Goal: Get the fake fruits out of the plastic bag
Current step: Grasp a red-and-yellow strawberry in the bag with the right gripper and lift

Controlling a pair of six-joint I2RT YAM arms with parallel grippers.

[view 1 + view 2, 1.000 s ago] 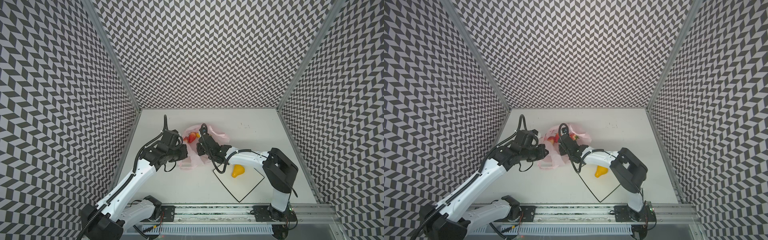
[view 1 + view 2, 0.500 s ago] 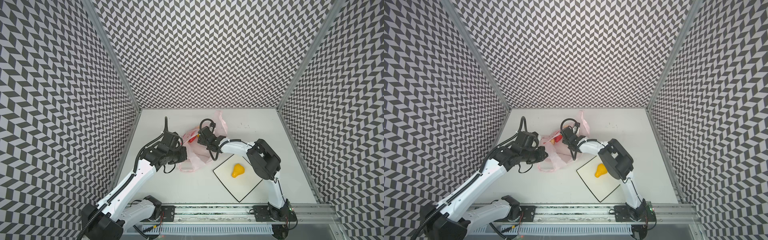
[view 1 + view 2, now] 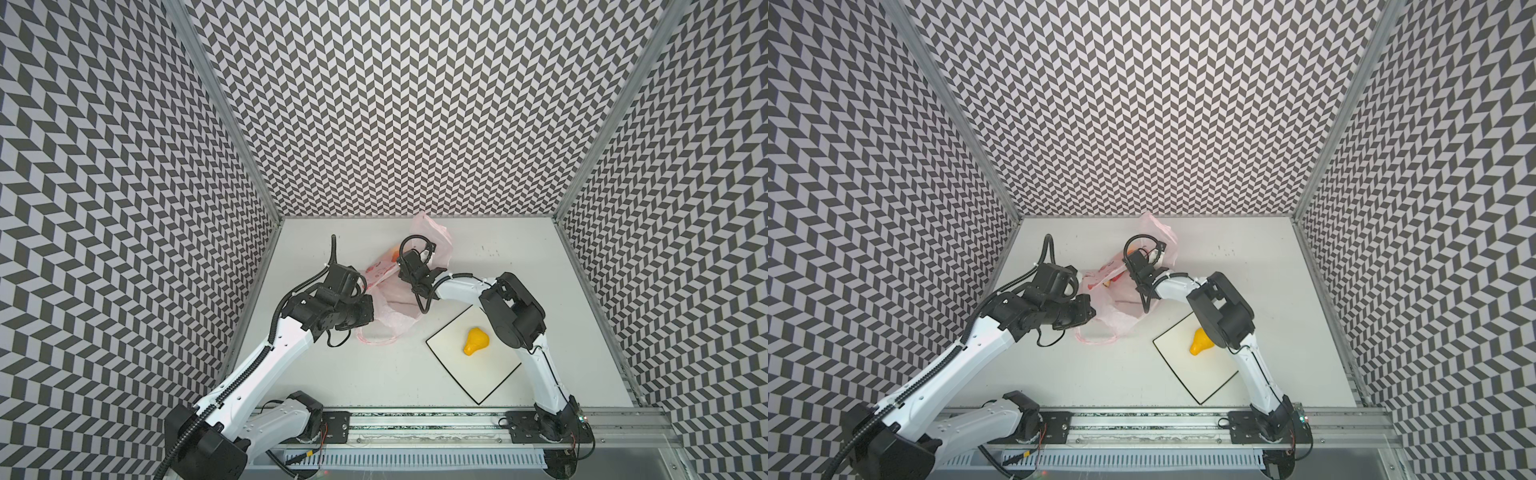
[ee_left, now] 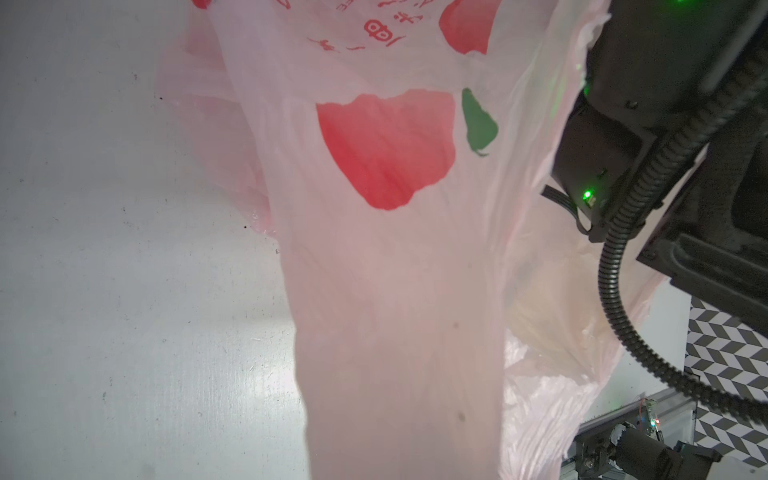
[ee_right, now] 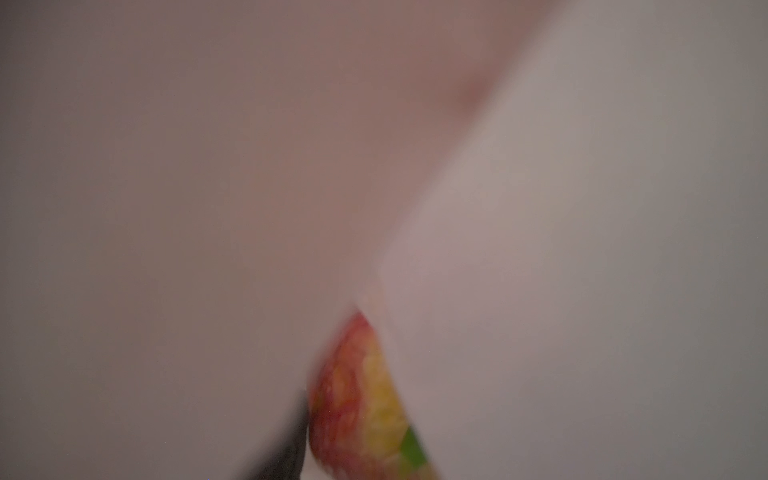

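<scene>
At your left, the left gripper (image 3: 368, 316) is clamped shut on the one plastic bag (image 3: 395, 307), whose red characters (image 4: 374, 31) you cannot read beside a red apple print (image 4: 386, 149) and green leaf (image 4: 478, 122). Centre, your right gripper (image 3: 417, 253) is buried inside by one red-yellow fruit (image 5: 361, 395); its spread is hidden. Rightward, one yellow pear (image 3: 476, 340) rests on one white board (image 3: 478, 378).

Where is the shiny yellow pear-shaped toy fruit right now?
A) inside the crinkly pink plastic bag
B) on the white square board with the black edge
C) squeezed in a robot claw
B: the shiny yellow pear-shaped toy fruit lies on the white black-edged square board, apart from the pale-pink crinkled plastic bag.
</scene>
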